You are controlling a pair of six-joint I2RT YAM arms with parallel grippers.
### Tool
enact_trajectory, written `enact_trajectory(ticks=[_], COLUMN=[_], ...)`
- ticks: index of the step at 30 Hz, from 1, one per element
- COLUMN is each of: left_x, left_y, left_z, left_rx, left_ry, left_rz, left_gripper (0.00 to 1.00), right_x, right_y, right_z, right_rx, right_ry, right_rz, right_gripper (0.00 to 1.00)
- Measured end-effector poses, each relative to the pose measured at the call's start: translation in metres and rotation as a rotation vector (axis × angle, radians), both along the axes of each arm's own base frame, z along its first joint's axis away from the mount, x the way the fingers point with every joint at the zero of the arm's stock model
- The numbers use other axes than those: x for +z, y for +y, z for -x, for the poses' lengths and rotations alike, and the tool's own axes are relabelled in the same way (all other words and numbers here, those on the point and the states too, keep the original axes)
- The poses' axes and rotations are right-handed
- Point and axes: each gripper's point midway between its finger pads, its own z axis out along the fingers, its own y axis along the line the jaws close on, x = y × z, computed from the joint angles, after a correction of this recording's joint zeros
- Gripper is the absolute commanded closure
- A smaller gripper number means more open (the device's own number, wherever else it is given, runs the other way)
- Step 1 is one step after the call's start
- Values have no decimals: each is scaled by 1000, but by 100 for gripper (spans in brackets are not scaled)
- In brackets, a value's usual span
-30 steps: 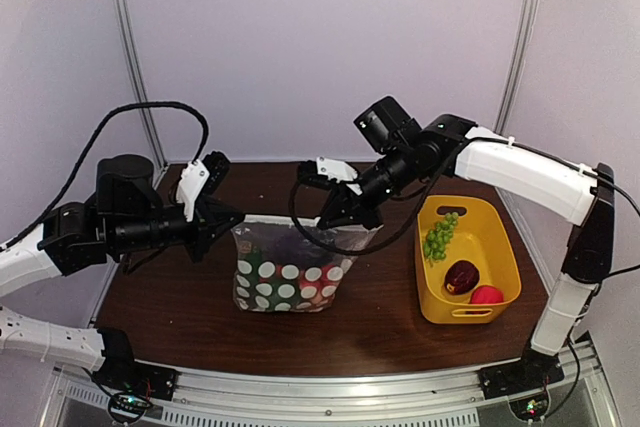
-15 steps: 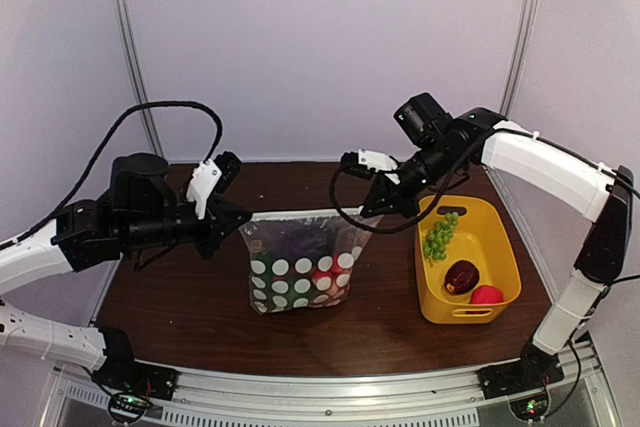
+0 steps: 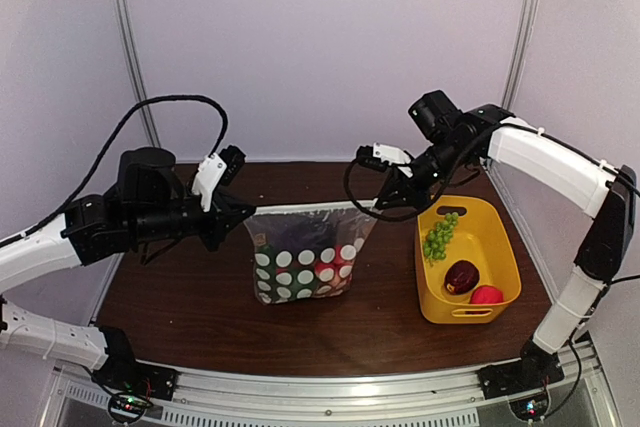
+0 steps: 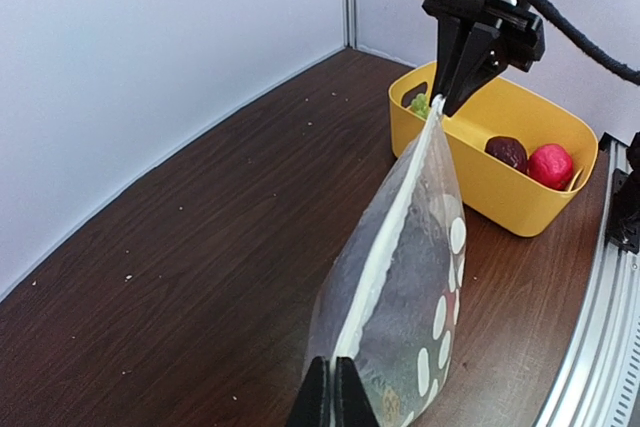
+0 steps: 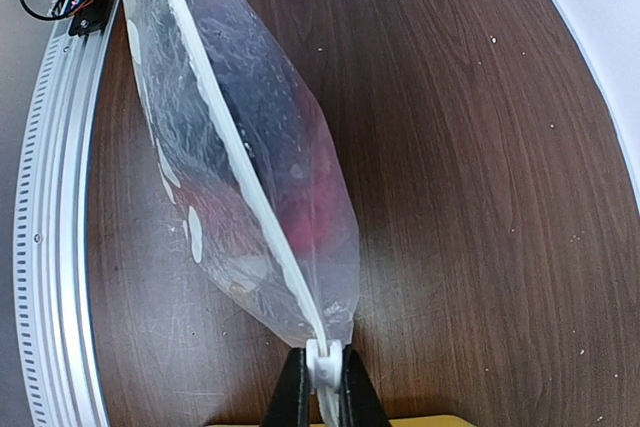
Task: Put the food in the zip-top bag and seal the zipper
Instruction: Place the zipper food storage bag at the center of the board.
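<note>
The zip-top bag (image 3: 305,257) hangs upright above the table, stretched between both grippers, with red and dark food (image 3: 322,275) showing behind its white dots. My left gripper (image 3: 240,215) is shut on the bag's left top corner (image 4: 332,387). My right gripper (image 3: 385,197) is shut on the zipper's white slider (image 5: 322,359) at the right end. The zipper (image 3: 310,209) runs taut and straight between them; in both wrist views the zipper (image 4: 385,257) (image 5: 230,137) looks pressed together. Green grapes (image 3: 438,237), a dark eggplant (image 3: 461,276) and a red piece (image 3: 487,295) lie in the yellow tub.
The yellow tub (image 3: 500,237) stands on the right of the brown table, just beyond my right gripper. The same tub (image 4: 480,172) sits behind the bag in the left wrist view. White walls close in the back and sides; a metal rail (image 5: 50,247) runs along the near edge.
Both grippers have moved right with the bag. The right gripper has drawn away along the zipper towards the tub, and the bag's top edge is now pulled straight.
</note>
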Motion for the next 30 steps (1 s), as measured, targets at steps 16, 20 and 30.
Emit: enact_trajectory(ticks=[16, 20, 30], left_x=[27, 38, -54], left_y=[-34, -30, -12], left_z=[-101, -101, -14], left_rx=[148, 130, -67], left_ry=[-87, -101, 191], left_rz=[-18, 18, 8], left_gripper=[100, 89, 23], right_x=[52, 38, -40], right_y=[2, -8, 7], right_z=[-62, -50, 88], right_rx=[-113, -98, 178], right_ry=[-174, -176, 9], right_rz=[-47, -34, 44], right_gripper=[100, 97, 40])
